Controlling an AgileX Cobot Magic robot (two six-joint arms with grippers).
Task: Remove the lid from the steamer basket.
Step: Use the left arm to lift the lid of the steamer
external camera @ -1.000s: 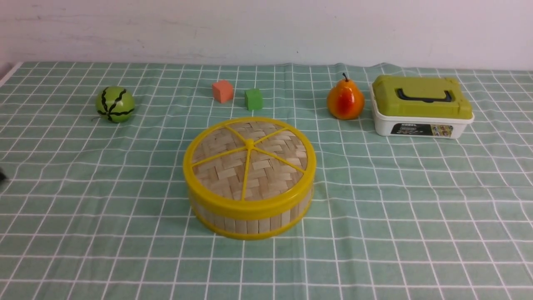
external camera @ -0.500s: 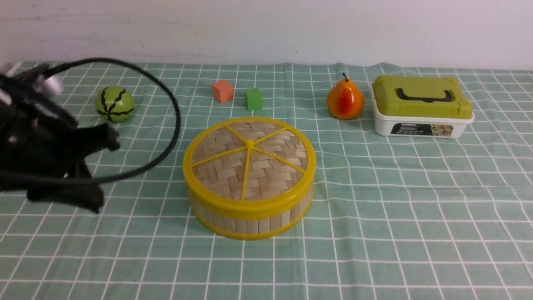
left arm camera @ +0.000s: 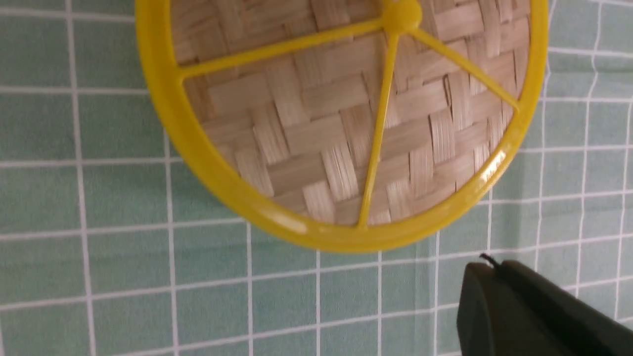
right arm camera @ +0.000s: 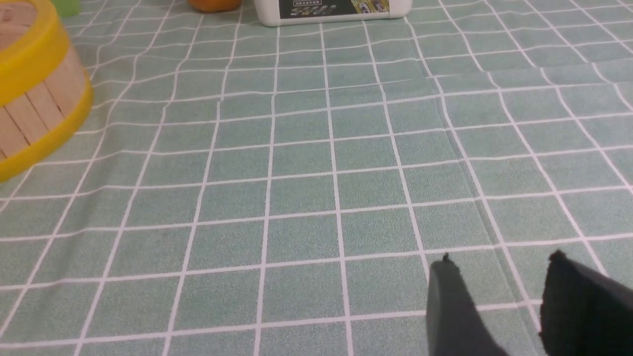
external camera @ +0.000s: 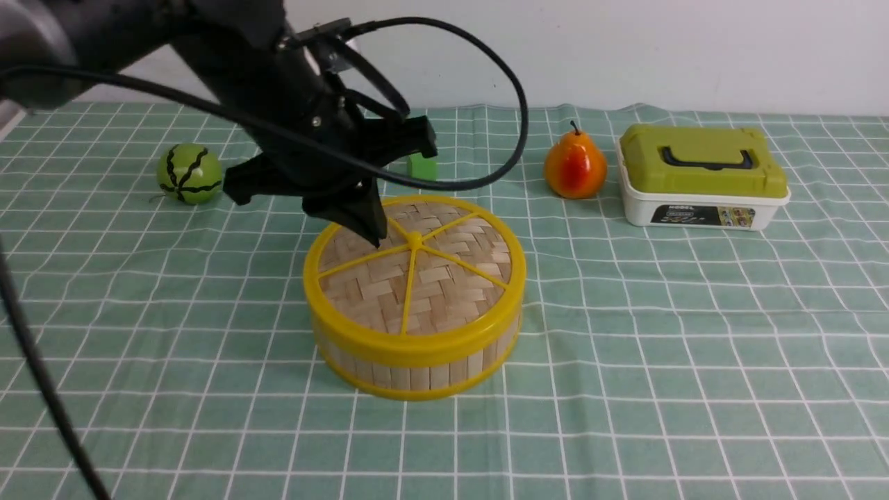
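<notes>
Hovering over the lid point(external camera: 414, 267), the left gripper point(external camera: 376, 235) points down with its tips pressed together and nothing between them. It ends just left of the lid's centre knob point(external camera: 415, 239). The front view does not settle whether the tips touch the woven bamboo. The lid lies flat and fully seated on the steamer basket point(external camera: 417, 371), its 5 yellow spokes running from the knob to the rim. The basket stands on the green checked cloth of the table point(external camera: 694, 347). The right gripper point(right arm camera: 502, 256) shows only in its own wrist view, low over the cloth to the right of the basket and well apart from it, its 2 dark fingers spread with bare cloth between them. Behind the basket and to its left, well apart, sits a green striped ball point(external camera: 189, 173). Directly behind the basket a small green cube point(external camera: 424, 168) is partly hidden by the left arm. Behind and to the right of the basket stands an orange-red pear point(external camera: 575, 169). Farther right of the basket is a white box point(external camera: 701, 208) with a green lid and a black handle. A black cable point(external camera: 517, 118) loops from the left arm above the basket's far side.
</notes>
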